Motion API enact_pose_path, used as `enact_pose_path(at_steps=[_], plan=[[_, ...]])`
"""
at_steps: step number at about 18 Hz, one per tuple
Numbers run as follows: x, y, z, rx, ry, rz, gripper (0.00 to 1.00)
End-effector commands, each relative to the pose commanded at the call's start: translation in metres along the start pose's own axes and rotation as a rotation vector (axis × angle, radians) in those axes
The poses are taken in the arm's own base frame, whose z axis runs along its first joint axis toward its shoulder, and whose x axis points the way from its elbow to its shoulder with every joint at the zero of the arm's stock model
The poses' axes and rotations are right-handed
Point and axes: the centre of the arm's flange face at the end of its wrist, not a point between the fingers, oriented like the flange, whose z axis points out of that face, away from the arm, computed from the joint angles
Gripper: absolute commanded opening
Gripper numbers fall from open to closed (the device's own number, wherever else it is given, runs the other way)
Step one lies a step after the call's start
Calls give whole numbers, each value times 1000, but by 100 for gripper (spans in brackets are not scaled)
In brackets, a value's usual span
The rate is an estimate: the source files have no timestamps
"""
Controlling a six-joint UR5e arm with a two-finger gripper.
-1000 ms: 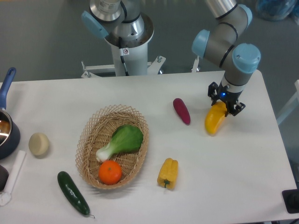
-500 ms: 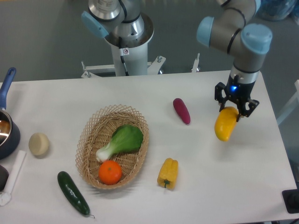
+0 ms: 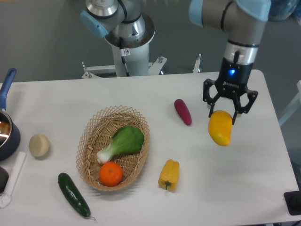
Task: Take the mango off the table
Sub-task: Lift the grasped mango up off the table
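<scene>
The mango (image 3: 220, 128), a smooth yellow-orange oval, hangs above the white table (image 3: 244, 188) at the right side, clear of the surface. My gripper (image 3: 226, 112) points down from above and is shut on the mango's upper end, with the black fingers (image 3: 210, 107) showing on both sides of it. The fruit's lower end points toward the table's front.
A purple vegetable (image 3: 182, 111) lies left of the gripper. A yellow bell pepper (image 3: 169, 174) sits nearer the front. A wicker basket (image 3: 96, 129) holds a leafy green and an orange (image 3: 111, 173). A cucumber (image 3: 73, 194), a pale round object (image 3: 39, 145) and a pot (image 3: 6, 133) are at left.
The gripper has lifted the mango off the table and risen higher over the second. It has also turned about its vertical axis and shifted slightly left.
</scene>
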Motion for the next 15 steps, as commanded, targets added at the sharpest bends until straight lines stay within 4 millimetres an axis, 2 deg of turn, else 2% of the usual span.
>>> enact_pose_path(at_steps=[5,15], plan=[[-1,-31,-7,34,-10,-46,43],[9,-44,0,38,7,-25,43]])
